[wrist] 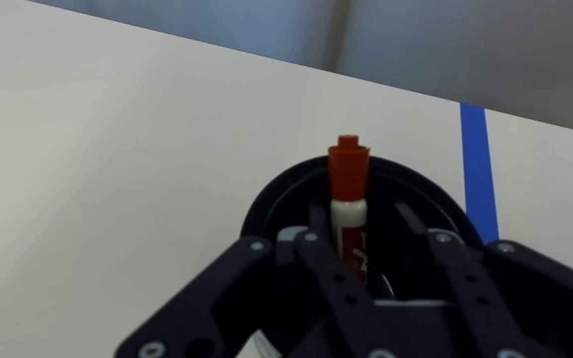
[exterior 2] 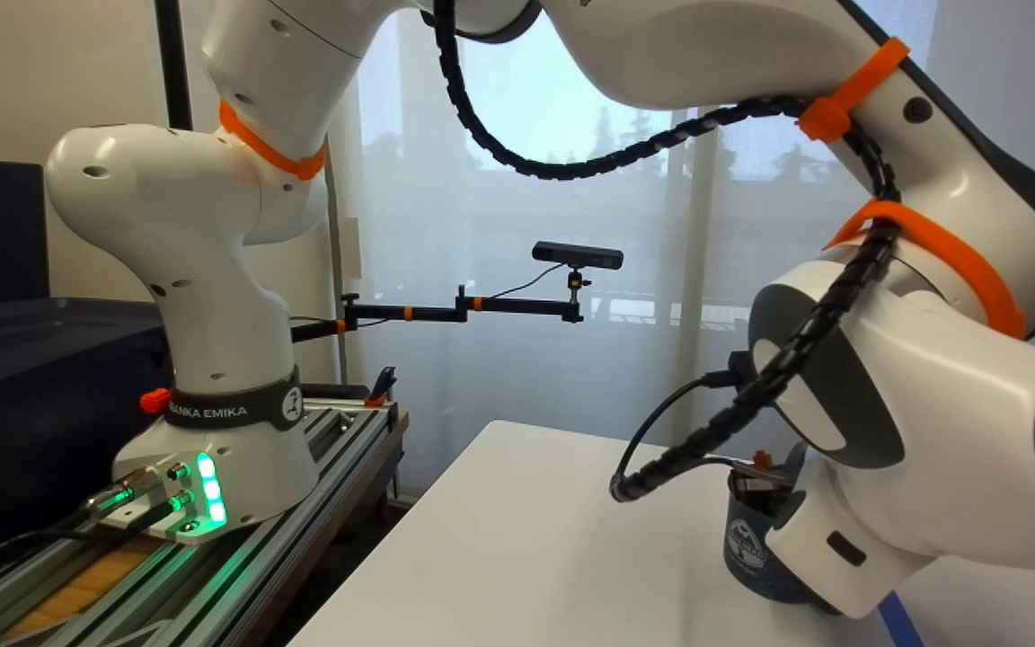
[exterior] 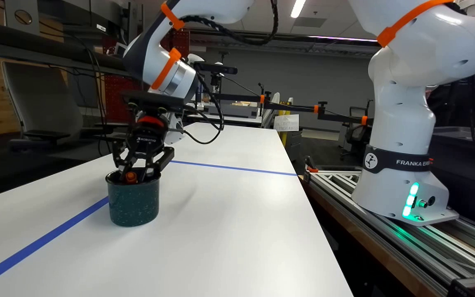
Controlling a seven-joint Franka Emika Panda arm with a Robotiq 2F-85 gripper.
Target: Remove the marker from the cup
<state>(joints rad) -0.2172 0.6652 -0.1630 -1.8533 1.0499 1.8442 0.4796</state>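
The dark teal cup stands upright on the white table, and it also shows in an exterior view, partly behind the arm. The marker leans in the cup with its orange end over the dark rim in the wrist view. Its paler band and dark red body run down inside. The orange end shows in both exterior views. My gripper points down into the cup mouth. Its fingers are apart on either side of the marker, the left one close, with a gap on the right. The marker's lower end is hidden.
A blue tape line runs across the white table beside the cup. The table's far edge shows in the wrist view. A camera on a black bar reaches out beside the table. A grey chair stands beyond the table.
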